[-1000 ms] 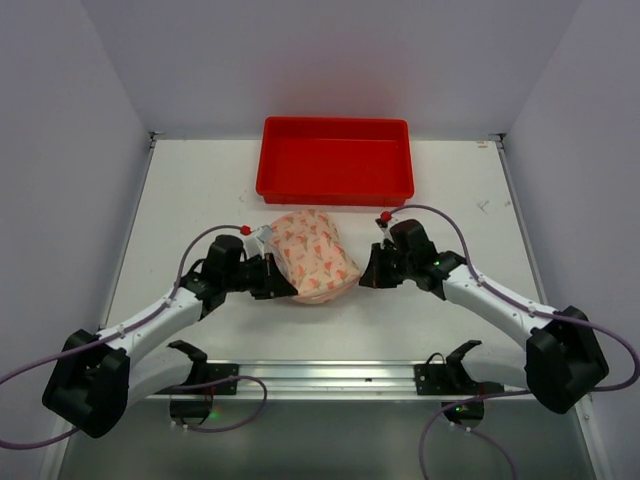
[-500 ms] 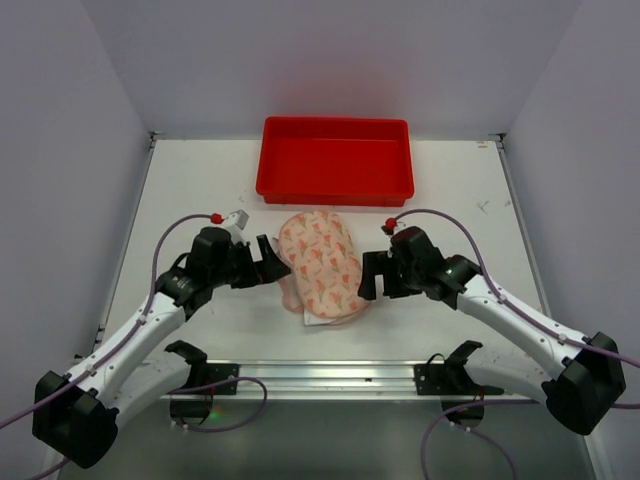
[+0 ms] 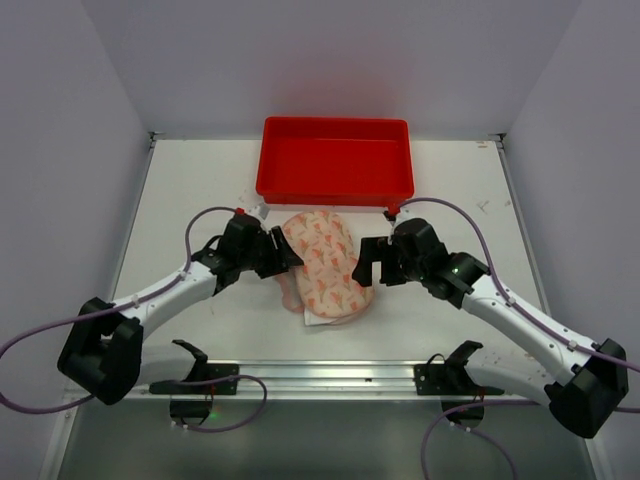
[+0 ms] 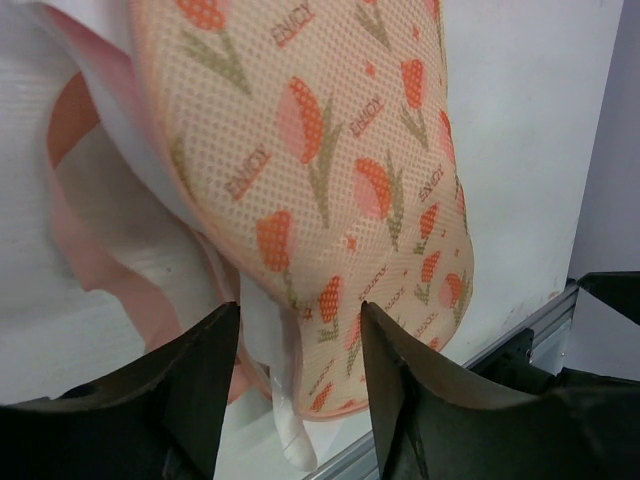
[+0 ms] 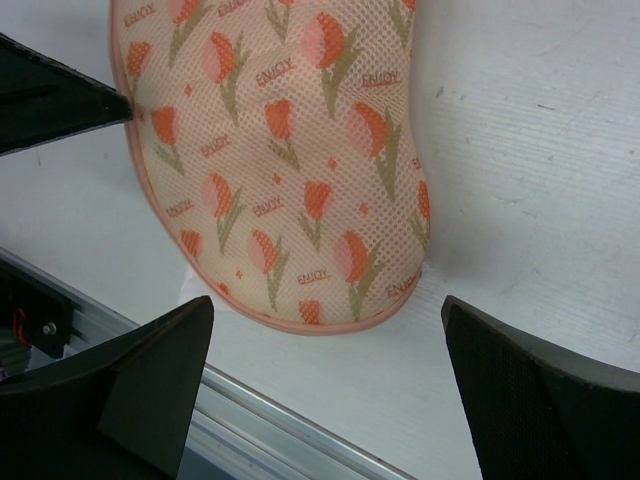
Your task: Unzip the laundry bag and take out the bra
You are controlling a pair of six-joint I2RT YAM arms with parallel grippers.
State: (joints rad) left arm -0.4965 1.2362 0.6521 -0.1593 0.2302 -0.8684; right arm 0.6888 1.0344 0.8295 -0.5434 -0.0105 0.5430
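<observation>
A laundry bag [image 3: 325,262] lay on the worktop [image 3: 200,190].
The left pincer [image 3: 284,251] stood spread at its edge; the right pincer [image 3: 363,262] gaped beside it.

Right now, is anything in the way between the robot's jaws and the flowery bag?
Nothing visible. The left gripper, jaws open, sits right at the edge of the laundry bag. The right gripper, also open, faces its other side across bare table. The red tray lies beyond the bag.
</observation>
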